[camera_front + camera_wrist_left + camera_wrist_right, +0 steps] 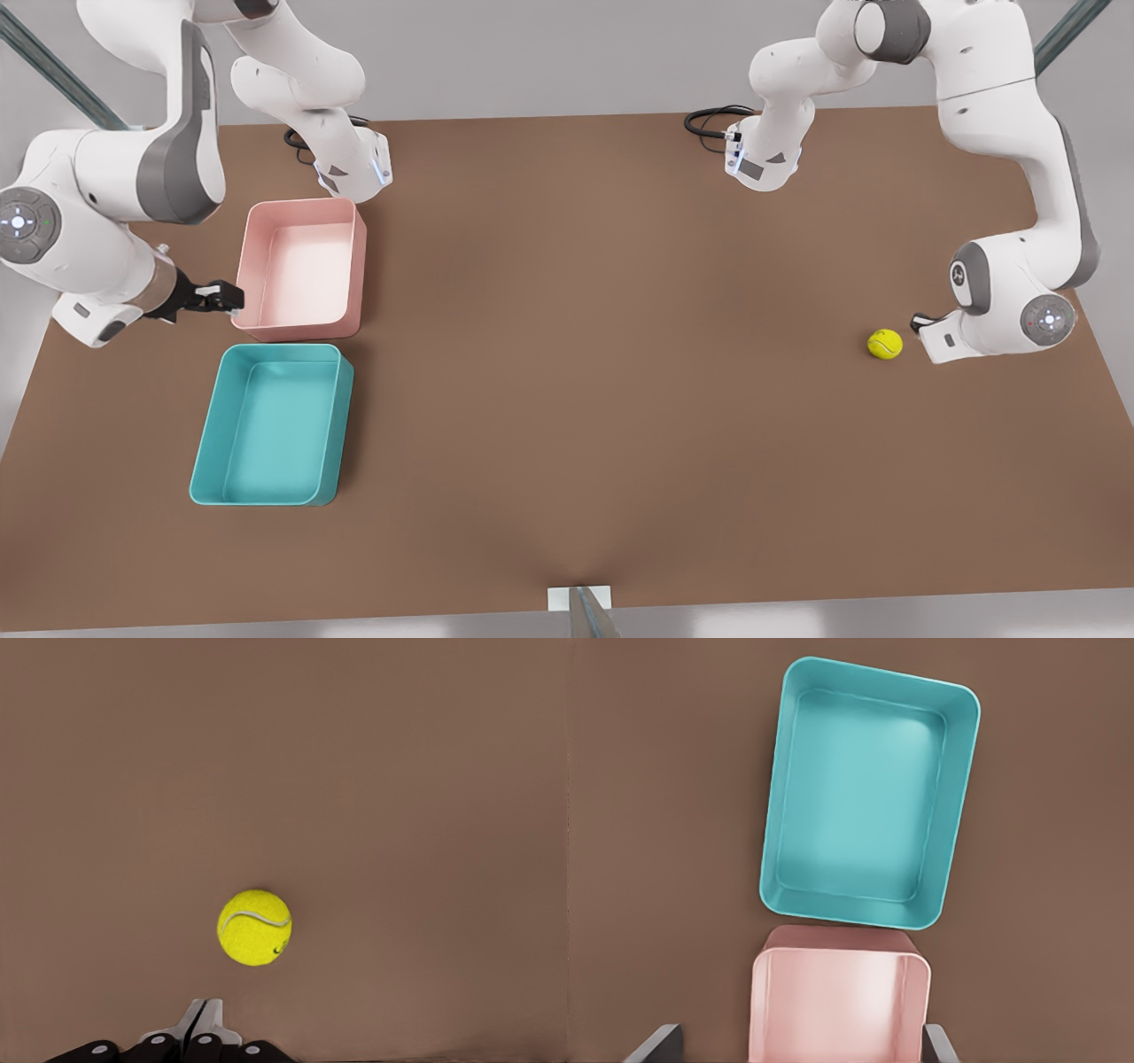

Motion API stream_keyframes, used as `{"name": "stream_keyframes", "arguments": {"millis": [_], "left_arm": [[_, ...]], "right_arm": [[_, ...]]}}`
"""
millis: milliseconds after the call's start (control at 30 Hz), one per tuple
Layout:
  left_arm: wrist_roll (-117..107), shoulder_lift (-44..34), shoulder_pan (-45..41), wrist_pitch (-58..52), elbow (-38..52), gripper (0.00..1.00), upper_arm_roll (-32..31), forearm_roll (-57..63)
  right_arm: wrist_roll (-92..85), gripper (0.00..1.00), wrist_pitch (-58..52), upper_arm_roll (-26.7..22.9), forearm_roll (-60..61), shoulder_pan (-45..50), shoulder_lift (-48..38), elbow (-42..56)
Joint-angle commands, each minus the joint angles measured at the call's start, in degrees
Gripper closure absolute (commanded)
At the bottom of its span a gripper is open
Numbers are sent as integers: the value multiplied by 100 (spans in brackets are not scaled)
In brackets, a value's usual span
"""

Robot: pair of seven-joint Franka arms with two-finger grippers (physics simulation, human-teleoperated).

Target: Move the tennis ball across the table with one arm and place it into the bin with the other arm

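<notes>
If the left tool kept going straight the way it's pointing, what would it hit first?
Most likely the tennis ball. The left tool, fingers closed, sits low over the table with the ball just ahead of its tips and not yet touching; nothing lies between them.

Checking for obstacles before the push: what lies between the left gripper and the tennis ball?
Bare table between the shut left gripper and the tennis ball, per the left wrist view.
</notes>
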Motion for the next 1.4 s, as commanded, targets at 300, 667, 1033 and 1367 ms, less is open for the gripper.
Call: {"name": "stream_keyframes", "arguments": {"millis": [300, 667, 1033, 1367], "left_arm": [[7995, 553, 471, 2380, -652, 79, -1, 401], [7345, 843, 770, 2310, -1021, 79, 95, 445], [6862, 851, 595, 2414, -1065, 79, 95, 454], [4991, 597, -600, 2196, -1276, 79, 60, -397]], "right_arm": [[-262, 0, 100, -3, 23, -26, 128, 80], [-367, 0, 258, -3, 41, -62, 190, -122], [-367, 0, 267, -3, 49, -70, 216, -166], [-455, 0, 258, -12, 58, -88, 207, -218]]}}
